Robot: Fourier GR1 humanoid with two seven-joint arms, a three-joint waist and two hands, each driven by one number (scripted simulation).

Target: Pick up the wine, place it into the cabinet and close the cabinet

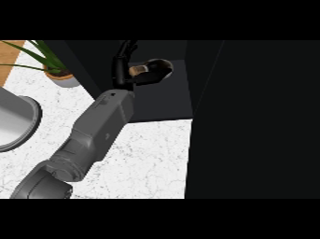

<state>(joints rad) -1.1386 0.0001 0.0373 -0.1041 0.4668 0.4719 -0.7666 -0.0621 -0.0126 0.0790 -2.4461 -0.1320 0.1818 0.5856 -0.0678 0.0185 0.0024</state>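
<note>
The wine bottle [154, 68] is dark with a pale label and lies tilted inside the dark open cabinet [163, 100] at the top centre. My left hand [125, 69] is open beside it, fingers stretched out. The grey left forearm [106, 122] runs up from the lower left into the cabinet opening. The bottle sits just above the cabinet floor; I cannot tell whether it touches. The right hand does not show.
A large black panel [266, 121], seemingly the open cabinet door, fills the right side. A potted plant [58, 74] stands at the upper left on the white marbled counter [149, 158]. A grey cylindrical container stands at the left edge.
</note>
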